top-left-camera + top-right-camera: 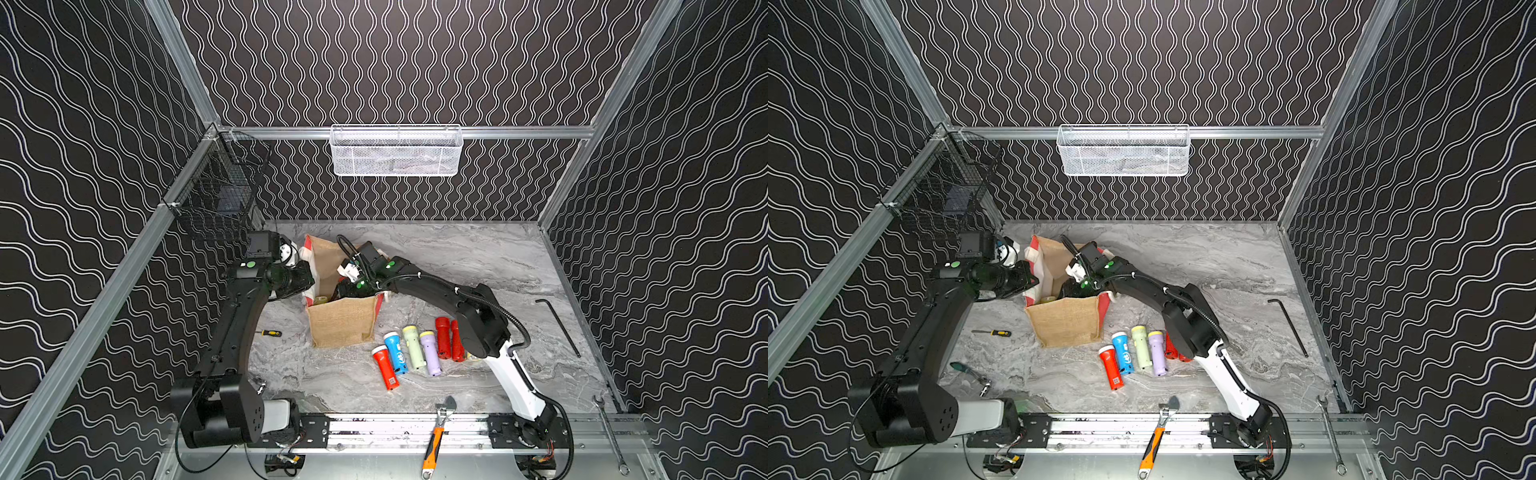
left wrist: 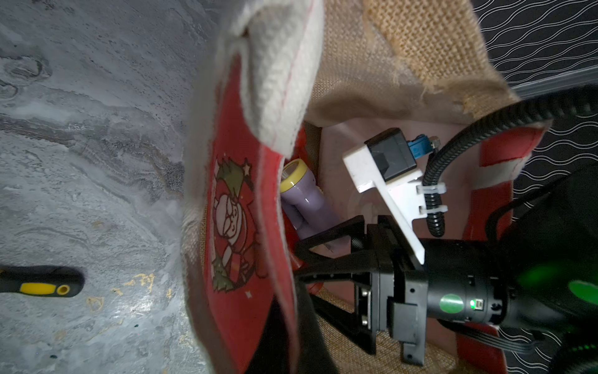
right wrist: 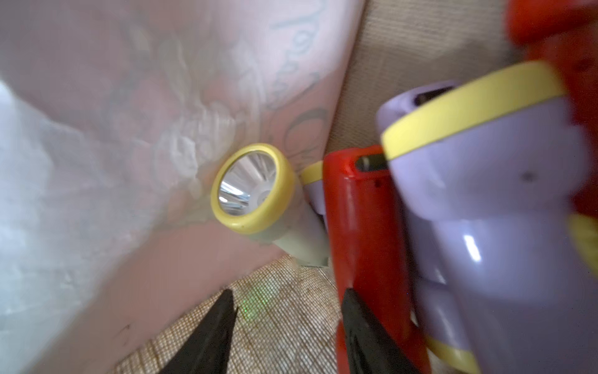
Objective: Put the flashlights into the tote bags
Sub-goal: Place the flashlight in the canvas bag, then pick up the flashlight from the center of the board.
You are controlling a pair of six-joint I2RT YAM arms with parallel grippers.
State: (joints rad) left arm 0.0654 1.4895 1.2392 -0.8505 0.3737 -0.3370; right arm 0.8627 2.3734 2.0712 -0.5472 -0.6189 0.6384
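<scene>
The tote bag (image 1: 343, 322) stands open on the marble table, burlap front toward me. My left gripper (image 1: 308, 286) is shut on the bag's red-and-white side panel (image 2: 239, 226), holding the mouth open. My right gripper (image 3: 288, 301) reaches down inside the bag and is open, with nothing between its fingers. Beside it on the bag floor lie a red flashlight (image 3: 365, 226), a pale green one (image 3: 255, 189) and a lilac one (image 3: 485, 194). On the table to the right of the bag lie several more flashlights: red (image 1: 385, 368), blue (image 1: 395, 352), pale green (image 1: 413, 347), lilac (image 1: 430, 353) and two red (image 1: 443, 337).
A yellow-black screwdriver (image 1: 270, 333) lies left of the bag. An orange-handled wrench (image 1: 436, 436) rests on the front rail, a spanner (image 1: 609, 432) at front right, a black hex key (image 1: 559, 326) at right. A white mesh basket (image 1: 397, 151) and a black wire basket (image 1: 216, 195) hang on the walls.
</scene>
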